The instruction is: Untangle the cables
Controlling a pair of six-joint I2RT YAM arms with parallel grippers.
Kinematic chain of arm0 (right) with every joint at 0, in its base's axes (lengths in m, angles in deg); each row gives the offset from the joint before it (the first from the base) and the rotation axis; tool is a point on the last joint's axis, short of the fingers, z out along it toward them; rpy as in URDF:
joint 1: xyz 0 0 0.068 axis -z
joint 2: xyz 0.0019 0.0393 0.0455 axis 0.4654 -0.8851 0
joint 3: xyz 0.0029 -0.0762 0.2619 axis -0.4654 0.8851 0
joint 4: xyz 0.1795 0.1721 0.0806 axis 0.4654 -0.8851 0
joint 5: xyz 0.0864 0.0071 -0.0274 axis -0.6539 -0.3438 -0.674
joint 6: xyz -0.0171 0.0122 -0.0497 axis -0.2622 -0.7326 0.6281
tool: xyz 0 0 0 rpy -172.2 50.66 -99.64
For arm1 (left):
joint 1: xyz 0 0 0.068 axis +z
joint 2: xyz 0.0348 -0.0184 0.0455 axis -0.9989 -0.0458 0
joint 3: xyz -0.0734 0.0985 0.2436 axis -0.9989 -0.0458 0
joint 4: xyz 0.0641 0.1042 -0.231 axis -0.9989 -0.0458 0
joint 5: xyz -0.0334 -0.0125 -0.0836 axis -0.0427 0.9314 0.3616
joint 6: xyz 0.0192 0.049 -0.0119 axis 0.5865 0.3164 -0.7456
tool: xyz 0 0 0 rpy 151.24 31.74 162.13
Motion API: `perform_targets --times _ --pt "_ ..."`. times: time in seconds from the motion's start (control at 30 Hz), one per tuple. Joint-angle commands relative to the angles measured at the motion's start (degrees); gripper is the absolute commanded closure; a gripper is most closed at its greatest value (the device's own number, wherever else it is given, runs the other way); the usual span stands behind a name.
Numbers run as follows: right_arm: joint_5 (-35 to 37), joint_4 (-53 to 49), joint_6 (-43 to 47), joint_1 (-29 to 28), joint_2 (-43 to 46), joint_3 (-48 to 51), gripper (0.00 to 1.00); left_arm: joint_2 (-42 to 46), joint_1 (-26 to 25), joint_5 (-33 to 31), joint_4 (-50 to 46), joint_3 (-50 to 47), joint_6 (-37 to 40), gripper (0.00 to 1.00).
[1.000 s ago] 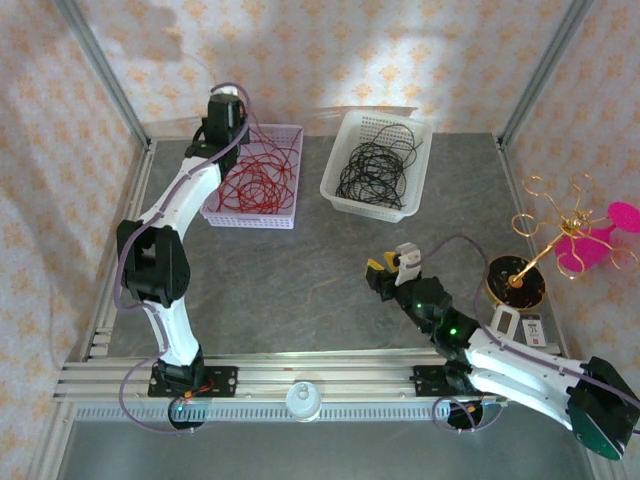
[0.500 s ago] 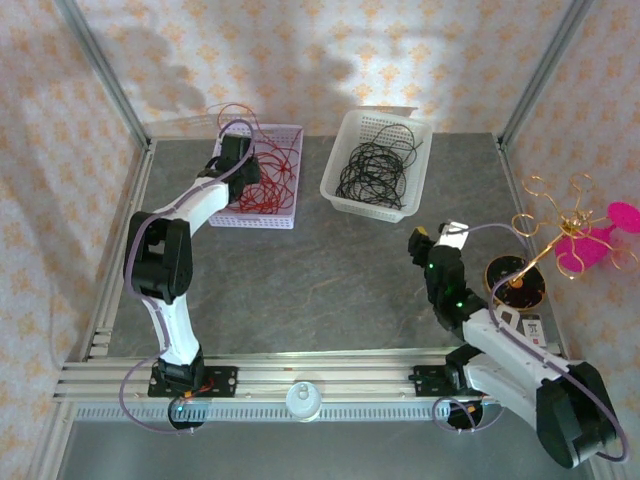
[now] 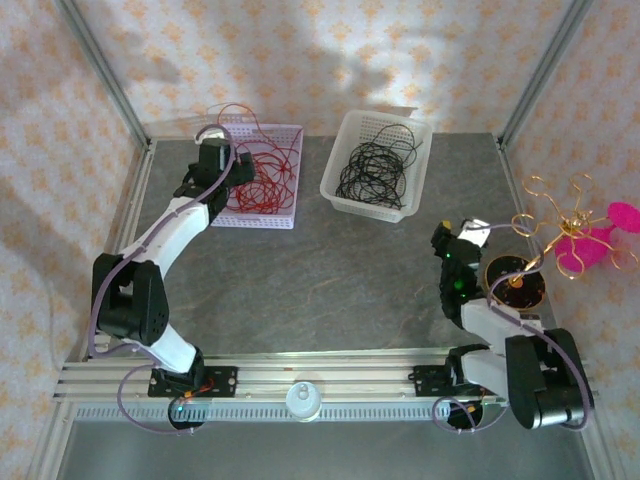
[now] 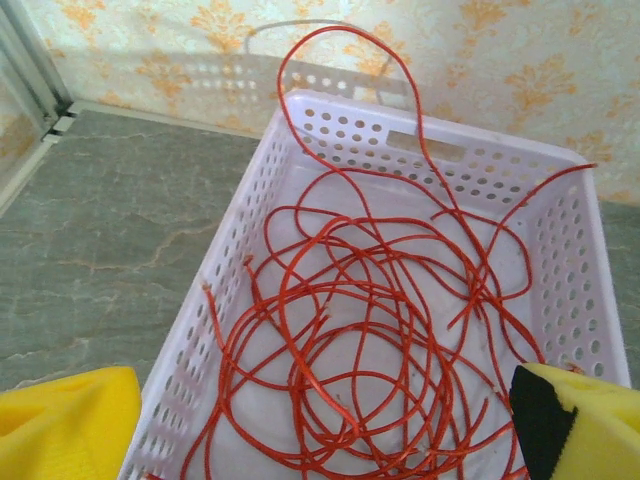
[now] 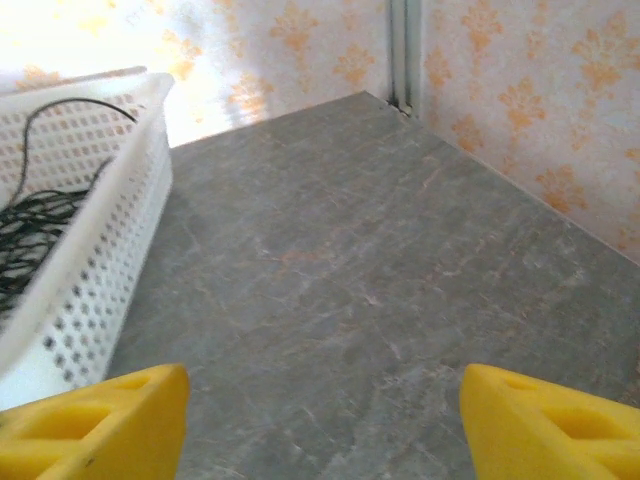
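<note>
Grey tabletop (image 3: 300, 270); thin red wires (image 3: 258, 183) looped in lilac basket (image 4: 240, 250)

The left gripper (image 4: 320, 425) has pulled back from the far-left corner of the lilac perforated plastic basket (image 4: 232, 262) to its left rim, and its jaws have spread wide. A loop of the thin red wires (image 4: 372, 330) now arches over the far rim. The right gripper (image 5: 320, 420) has retreated from the middle of the grey stone-patterned table (image 3: 300, 270) toward its right edge, with its jaws wider.

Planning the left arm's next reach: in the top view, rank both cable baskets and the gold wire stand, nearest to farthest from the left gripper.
1. Lilac basket of red cables: at the left gripper, rear left.
2. White basket of black cables: rear centre.
3. Gold wire stand: far right.
</note>
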Motion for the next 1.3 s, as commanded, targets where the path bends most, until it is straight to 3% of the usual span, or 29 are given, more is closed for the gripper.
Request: perform_targets --times 0.0,0.07,0.23,0.33,0.47,0.5,0.53,0.67,0.83,0.93,1.07,1.17,1.27 --pt "-4.9 12.0 2.7 1.7 -3.4 2.5 0.28 2.5 0.5 -3.3 -1.9 -2.1 0.5 0.04" --pt "-7.6 11.1 2.9 2.6 -5.0 1.1 0.27 5.5 0.5 -2.2 -1.8 -3.7 -0.3 0.04" --pt "-16.6 22.3 3.0 5.4 -10.4 1.6 0.25 17.2 0.5 2.7 3.9 -15.8 -1.5 0.06" --pt "-20.4 20.1 4.1 7.1 -13.5 -1.6 0.24 23.1 0.5 1.3 8.3 -24.1 -0.8 0.06" --pt "-20.2 41.7 4.6 7.2 -23.2 4.2 0.22 29.7 0.5 -4.0 18.6 -35.5 0.3 0.05" --pt "-21.1 42.3 5.1 7.2 -23.3 4.7 0.20 30.7 0.5 -5.1 20.5 -37.8 1.0 0.05" --pt "-20.8 36.3 5.2 7.2 -21.2 3.5 0.19 31.1 0.6 -5.9 21.9 -39.3 1.8 0.05" --pt "-16.1 30.4 3.5 7.0 -21.8 0.1 0.00 29.1 1.6 -6.7 32.8 -45.8 8.3 0.05" --pt "-15.9 31.3 3.6 6.8 -22.0 0.1 0.00 22.9 3.8 -2.0 58.2 -56.8 12.1 0.04" --pt "-15.1 30.8 3.9 6.5 -22.0 0.1 0.00 14.9 5.0 2.1 84.1 -64.3 14.3 0.02" --pt "-15.1 30.7 3.9 6.5 -22.0 0.0 0.00 8.5 6.6 5.7 84.4 -61.7 14.5 0.04" --pt "-15.2 30.3 3.9 6.4 -22.2 -0.3 0.00 1.1 6.7 5.8 96.8 -63.3 15.1 0.03" --pt "-15.2 30.0 4.0 6.4 -22.2 -0.5 0.00 4.5 7.5 5.3 89.9 -62.6 13.4 0.03"
